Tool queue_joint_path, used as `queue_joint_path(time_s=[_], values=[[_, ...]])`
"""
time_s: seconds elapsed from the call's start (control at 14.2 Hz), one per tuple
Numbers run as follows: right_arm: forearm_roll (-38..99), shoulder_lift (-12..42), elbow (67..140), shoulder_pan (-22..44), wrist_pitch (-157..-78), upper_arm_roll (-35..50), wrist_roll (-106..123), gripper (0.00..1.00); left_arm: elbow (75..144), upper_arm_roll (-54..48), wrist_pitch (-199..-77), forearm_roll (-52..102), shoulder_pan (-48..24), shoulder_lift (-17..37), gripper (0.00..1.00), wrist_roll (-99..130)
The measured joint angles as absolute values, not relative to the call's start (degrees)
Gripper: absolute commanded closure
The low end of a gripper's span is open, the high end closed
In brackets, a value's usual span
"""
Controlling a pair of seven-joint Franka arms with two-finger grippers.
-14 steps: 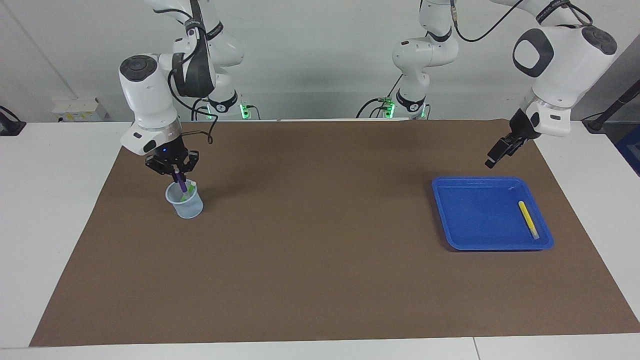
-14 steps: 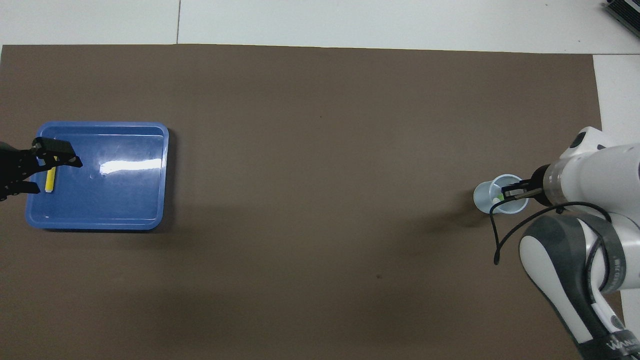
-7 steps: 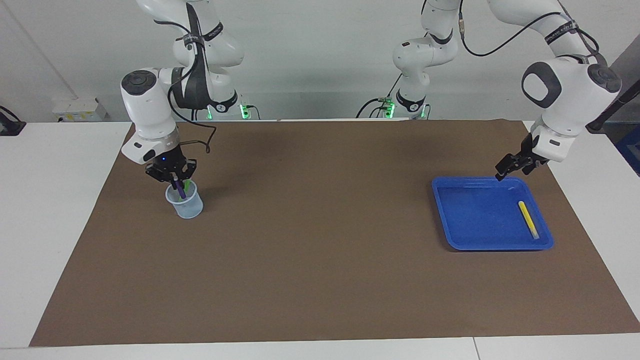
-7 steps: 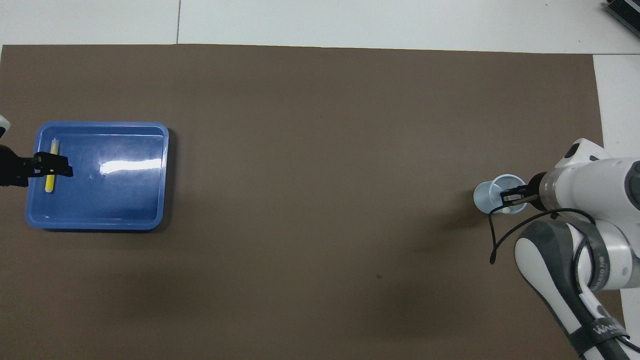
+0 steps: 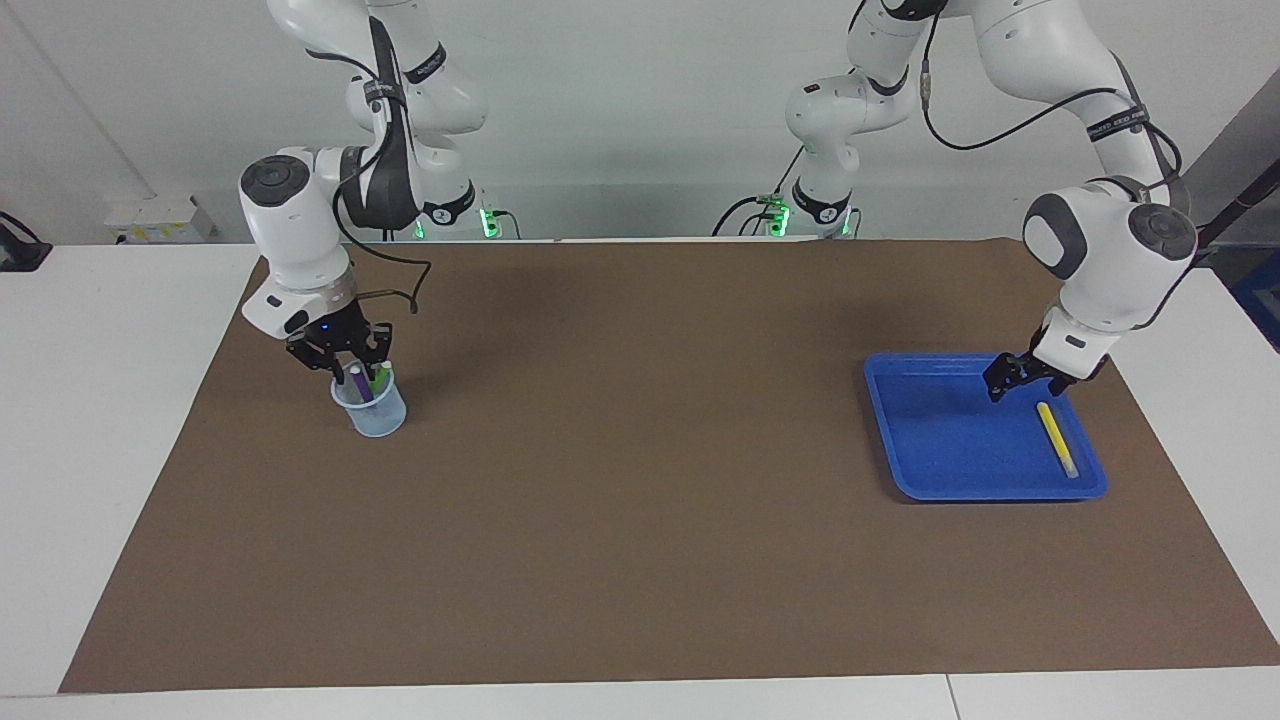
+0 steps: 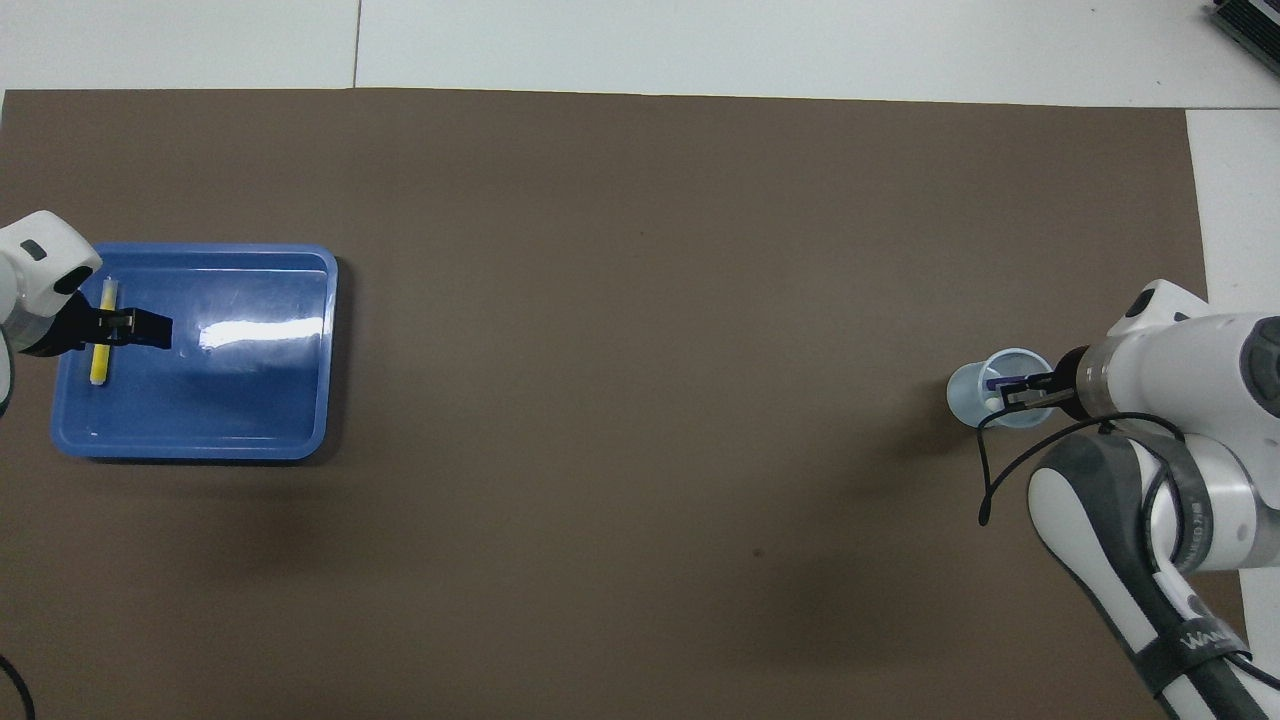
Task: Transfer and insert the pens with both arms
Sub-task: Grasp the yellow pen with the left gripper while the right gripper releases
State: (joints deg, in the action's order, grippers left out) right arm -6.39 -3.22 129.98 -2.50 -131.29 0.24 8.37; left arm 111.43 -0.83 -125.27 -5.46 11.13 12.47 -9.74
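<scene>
While the purple pen (image 5: 358, 381) and green pen (image 5: 378, 378) stand in the pale blue cup (image 5: 372, 410) at the right arm's end of the counter (image 5: 620, 480), the right gripper (image 5: 338, 356) sits just over the cup's rim, fingers apart, gripping nothing. Yellow pen (image 5: 1055, 438) lies flat in the blue tray (image 5: 940, 440) at the left arm's end, along the tray's edge. Left gripper (image 5: 1012, 378) hangs low over the tray, just beside the yellow pen's robot-side end; its fingers are apart. Brown mat (image 5: 640, 560) covers the counter.
</scene>
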Motion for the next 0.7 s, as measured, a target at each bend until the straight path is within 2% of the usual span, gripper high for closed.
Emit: queue_joint_path(time_s=[0.28,0.7], values=[[-6.43,-3.23,128.86,-2.59,-130.17,0.24,8.37,0.01,111.38,-0.73,-130.85,-5.51,15.10,16.75,0.00,-14.88],[-6.43,-4.18,123.52,-2.49,-121.45,0.85,8.37,0.01,111.37,-0.88,-134.37,-5.51,15.57,19.10,0.00,-15.18]])
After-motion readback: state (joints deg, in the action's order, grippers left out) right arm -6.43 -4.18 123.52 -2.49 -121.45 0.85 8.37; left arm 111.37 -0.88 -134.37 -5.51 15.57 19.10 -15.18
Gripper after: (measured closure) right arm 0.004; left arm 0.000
